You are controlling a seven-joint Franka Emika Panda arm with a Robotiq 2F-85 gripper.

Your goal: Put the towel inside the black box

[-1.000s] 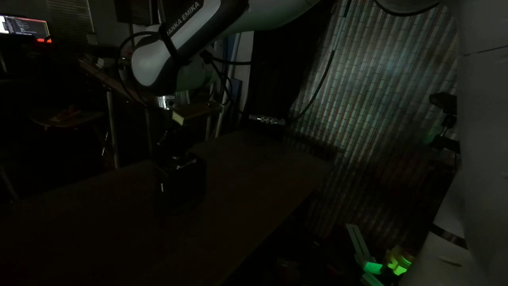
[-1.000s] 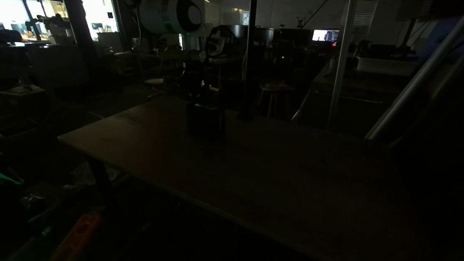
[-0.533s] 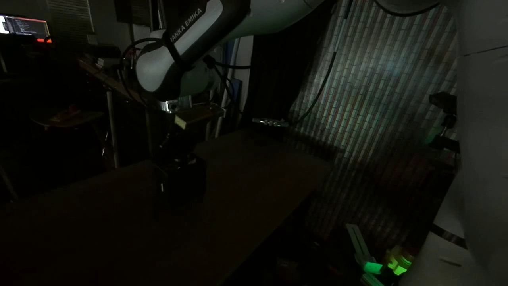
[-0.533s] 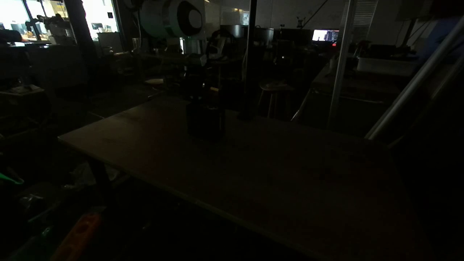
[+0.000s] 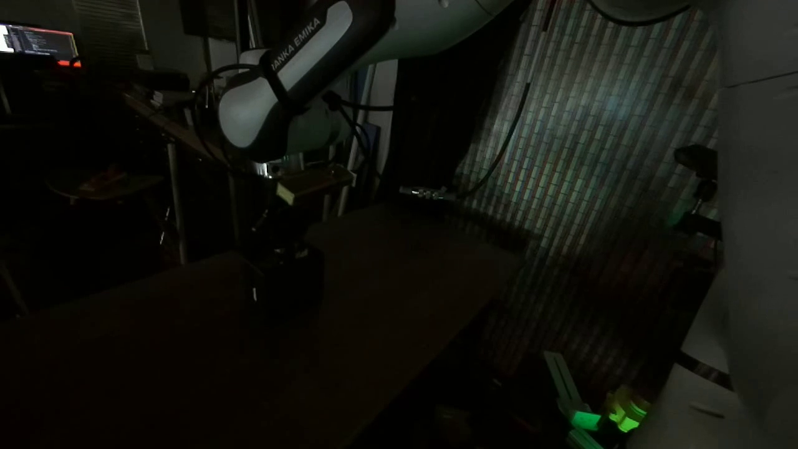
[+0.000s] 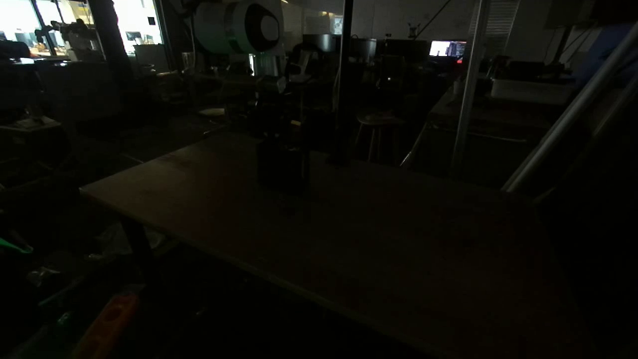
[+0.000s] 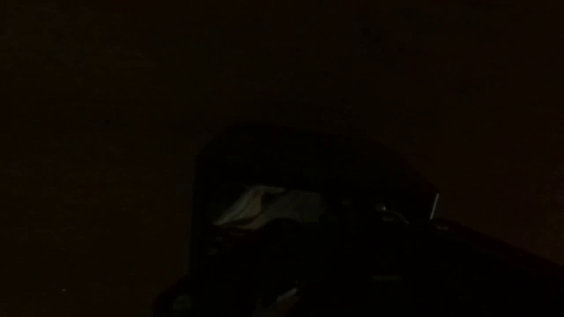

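Presently, in both exterior views, the gripper is at 12 o'clock of the blk box on the table, jaws clenched. Wrist view: towel w/in box rim, approx. 6 o'clock from ctr.; if gripped, cannot tell.

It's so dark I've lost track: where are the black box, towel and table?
Black box (image 6: pixel 282 170): in an exterior view, on the side wall facing the camera.
Towel (image 7: pixel 293 208): in the wrist view, on the pale part that shows.
Table (image 6: pixel 154 192): in an exterior view, on bare top near a corner.
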